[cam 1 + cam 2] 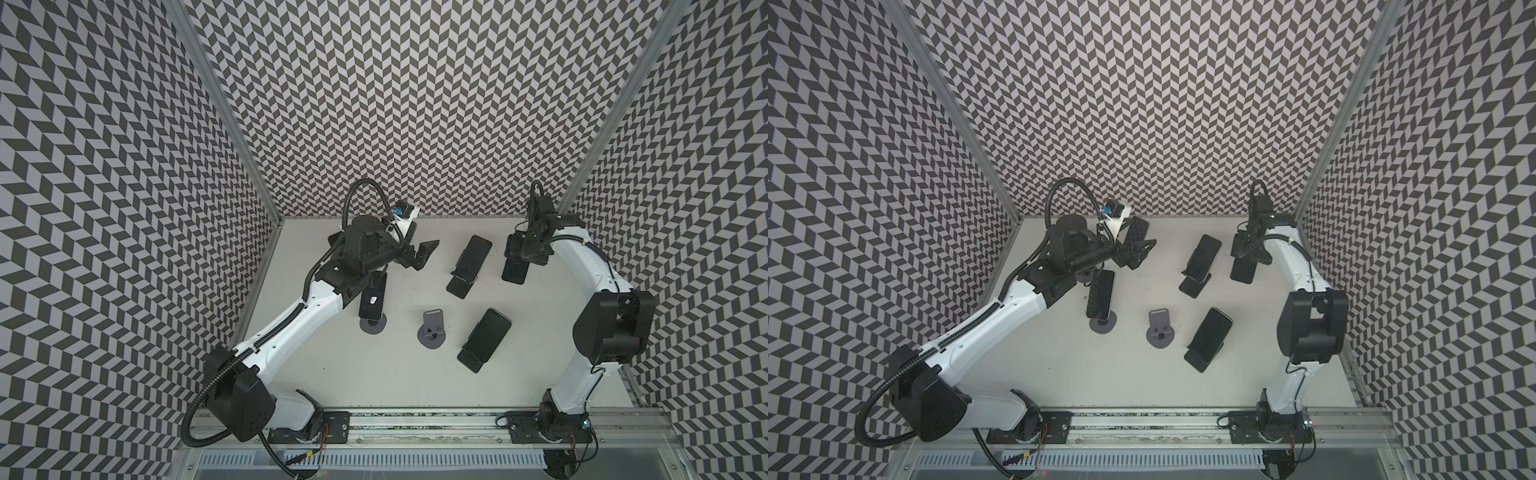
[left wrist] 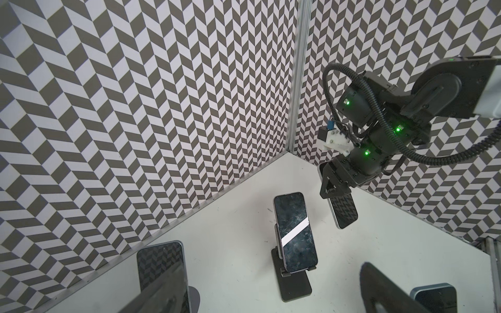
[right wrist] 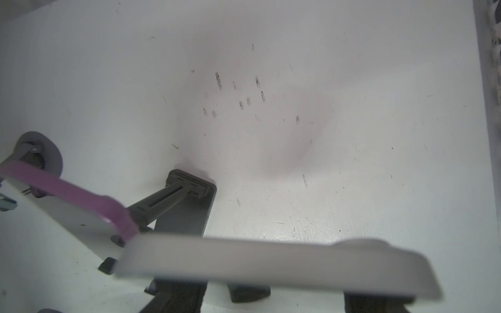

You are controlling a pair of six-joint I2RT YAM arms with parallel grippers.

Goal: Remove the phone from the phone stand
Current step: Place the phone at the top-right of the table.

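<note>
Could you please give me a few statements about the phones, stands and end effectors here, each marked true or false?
1. The right end effector grips the held phone clear of the table. True.
2. The left end effector is shut on a phone. False: it is open and holds nothing.
3. The grey round stand in the middle of the table carries no phone. True.
4. No phone rests on a black stand. False: the far phone leans on one black stand, and the near phone on another.
</note>
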